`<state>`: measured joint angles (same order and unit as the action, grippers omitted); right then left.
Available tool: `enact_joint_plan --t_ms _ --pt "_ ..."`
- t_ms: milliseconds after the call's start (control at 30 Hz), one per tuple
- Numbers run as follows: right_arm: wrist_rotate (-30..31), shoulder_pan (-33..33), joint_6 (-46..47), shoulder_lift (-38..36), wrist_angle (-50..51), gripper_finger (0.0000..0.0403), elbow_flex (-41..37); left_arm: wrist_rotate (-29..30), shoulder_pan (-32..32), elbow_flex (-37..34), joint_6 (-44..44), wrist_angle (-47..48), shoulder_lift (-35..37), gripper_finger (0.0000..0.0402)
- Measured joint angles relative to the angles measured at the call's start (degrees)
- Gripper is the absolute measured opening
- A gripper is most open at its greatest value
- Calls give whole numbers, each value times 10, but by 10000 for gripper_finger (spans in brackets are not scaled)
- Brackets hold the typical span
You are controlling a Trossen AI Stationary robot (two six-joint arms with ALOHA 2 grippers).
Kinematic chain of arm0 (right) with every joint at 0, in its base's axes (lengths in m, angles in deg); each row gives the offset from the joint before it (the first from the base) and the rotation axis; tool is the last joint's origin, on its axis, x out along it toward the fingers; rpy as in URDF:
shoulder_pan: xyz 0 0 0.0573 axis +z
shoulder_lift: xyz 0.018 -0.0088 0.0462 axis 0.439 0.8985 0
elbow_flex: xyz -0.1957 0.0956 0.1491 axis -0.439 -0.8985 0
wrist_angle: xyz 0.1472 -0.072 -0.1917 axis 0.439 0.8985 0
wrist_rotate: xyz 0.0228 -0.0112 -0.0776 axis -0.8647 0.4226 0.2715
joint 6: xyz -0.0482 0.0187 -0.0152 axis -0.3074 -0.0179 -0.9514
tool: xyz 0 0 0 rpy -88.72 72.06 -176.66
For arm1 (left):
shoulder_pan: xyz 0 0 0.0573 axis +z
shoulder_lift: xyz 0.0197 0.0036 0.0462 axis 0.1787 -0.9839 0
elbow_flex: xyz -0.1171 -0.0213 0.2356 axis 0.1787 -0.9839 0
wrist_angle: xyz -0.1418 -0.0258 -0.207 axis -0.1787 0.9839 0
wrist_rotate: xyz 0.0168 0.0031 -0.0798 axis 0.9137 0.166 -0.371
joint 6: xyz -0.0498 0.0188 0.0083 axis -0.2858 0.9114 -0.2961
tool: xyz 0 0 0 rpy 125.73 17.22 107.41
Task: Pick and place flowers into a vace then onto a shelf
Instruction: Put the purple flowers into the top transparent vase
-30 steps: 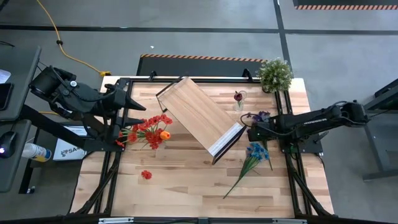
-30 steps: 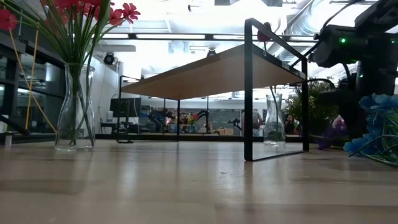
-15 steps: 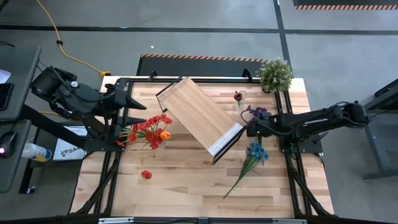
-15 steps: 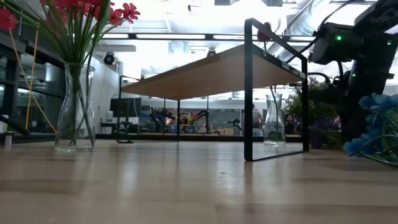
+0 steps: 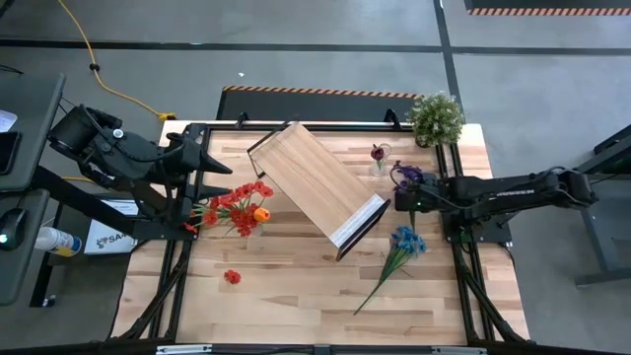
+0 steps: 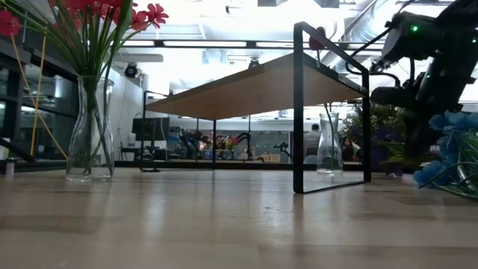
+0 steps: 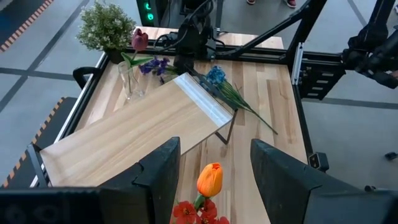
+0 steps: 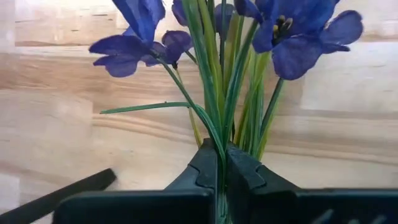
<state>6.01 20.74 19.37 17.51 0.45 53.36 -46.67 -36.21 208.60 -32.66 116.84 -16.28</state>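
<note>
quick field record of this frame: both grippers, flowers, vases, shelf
right gripper: shut on the purple flowers, held beside the small glass vase with the dark red bloom
left gripper: open, waiting above the red and orange flowers in the tall glass vase
blue flowers: lying on the table
light-wood shelf with black frame: mid-table, top bare

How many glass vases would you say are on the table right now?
2. One vase holding red flowers stands by the left gripper; the other vase, with a dark red bloom, stands beyond the shelf near the potted plant. None seems hidden.
</note>
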Motion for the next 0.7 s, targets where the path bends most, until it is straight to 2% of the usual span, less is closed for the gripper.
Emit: enact_joint_plan --t_ms 167,433,700 --pt "26 0 -2 -10 113 3 58 0 0 0 0 0 0 230" --pt "88 0 -32 -13 240 2 185 0 0 0 0 0 0 230" --pt "156 0 -65 -12 317 2 316 0 0 0 0 0 0 230"
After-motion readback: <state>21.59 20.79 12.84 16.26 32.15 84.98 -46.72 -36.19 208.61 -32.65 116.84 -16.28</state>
